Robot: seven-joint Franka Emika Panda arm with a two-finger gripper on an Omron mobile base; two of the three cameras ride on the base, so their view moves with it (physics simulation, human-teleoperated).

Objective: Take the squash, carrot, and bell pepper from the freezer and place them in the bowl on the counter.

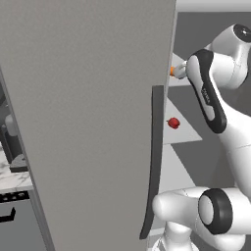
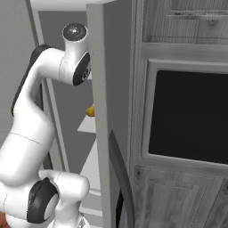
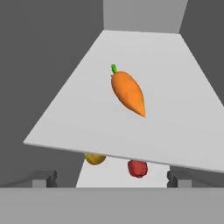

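Carrot (image 3: 128,93) on upper freezer (image 1: 88,122) shelf — you face it, claw (image 3: 111,179) spread, holding nothing. Next: descend, close across its thick middle.

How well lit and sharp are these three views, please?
Hand view: even flat light, the carrot crisp and shadowless on its shelf. Left base view: the freezer door is a matte, glare-free slab. Right base view: soft, slightly blurred edges.

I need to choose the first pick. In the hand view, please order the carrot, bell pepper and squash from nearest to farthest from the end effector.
1. carrot: upper shelf, straight ahead.
2-3. bell pepper and squash: lower shelf, side by side, too close to call.
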